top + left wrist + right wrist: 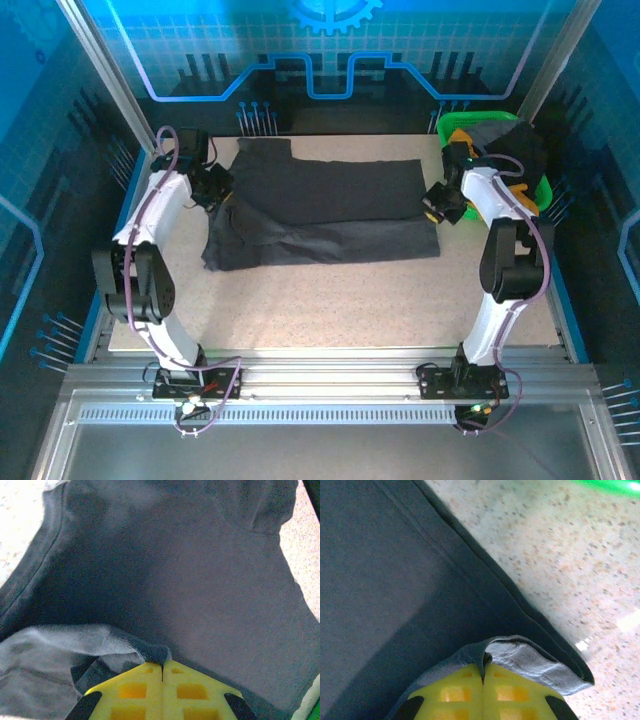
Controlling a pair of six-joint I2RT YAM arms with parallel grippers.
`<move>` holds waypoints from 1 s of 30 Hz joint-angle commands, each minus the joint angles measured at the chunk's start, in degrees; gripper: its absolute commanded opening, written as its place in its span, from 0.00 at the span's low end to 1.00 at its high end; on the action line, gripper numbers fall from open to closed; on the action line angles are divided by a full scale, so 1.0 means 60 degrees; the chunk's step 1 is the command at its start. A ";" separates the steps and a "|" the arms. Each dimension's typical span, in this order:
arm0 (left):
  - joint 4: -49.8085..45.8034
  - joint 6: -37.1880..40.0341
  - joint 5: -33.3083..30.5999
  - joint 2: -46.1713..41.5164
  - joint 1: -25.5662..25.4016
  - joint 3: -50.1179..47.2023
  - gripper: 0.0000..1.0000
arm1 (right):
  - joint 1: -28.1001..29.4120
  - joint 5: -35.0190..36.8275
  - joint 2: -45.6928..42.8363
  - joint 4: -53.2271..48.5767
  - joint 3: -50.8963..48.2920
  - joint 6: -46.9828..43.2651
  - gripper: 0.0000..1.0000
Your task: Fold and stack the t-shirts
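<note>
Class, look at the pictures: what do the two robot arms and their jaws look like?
The left arm and right arm have smooth white curved shells, black joint housings and black base plates. A purple-grey cable loops along each. The jaws are bright yellow plastic moulded with square recesses, with black parts at their sides.

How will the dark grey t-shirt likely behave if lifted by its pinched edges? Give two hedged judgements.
Probably floppy: the dark grey t-shirt lies creased and doubled over itself, so it should sag between the left gripper and right gripper, both shut on its cloth. Probably light: its thin hem curls limply at the right gripper.
</note>
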 commanded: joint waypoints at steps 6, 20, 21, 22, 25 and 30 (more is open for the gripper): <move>-0.0781 0.0642 -0.0749 -0.0423 0.0489 -0.0004 0.57 | -0.0189 -0.0131 -0.0273 -0.0523 0.0114 -0.0874 0.51; 0.0888 -0.1123 0.0983 -0.3028 0.2124 -0.6721 0.56 | -0.0671 -0.2011 -0.2633 0.2372 -0.5148 -0.1212 0.62; 0.1004 -0.0992 0.0939 -0.2818 0.2160 -0.6656 0.56 | -0.0750 -0.2068 -0.2495 0.2468 -0.5164 -0.1242 0.62; 0.1193 -0.0931 0.0987 -0.2611 0.2191 -0.6630 0.55 | -0.0804 -0.2106 -0.2342 0.2561 -0.5178 -0.1257 0.62; 0.1637 -0.0989 0.1117 -0.2147 0.2205 -0.6529 0.50 | -0.0842 -0.2121 -0.1968 0.2677 -0.5078 -0.1320 0.61; 0.2142 -0.1044 0.1054 -0.2106 0.2208 -0.6438 0.47 | -0.0845 -0.2057 -0.1776 0.2794 -0.4905 -0.1179 0.58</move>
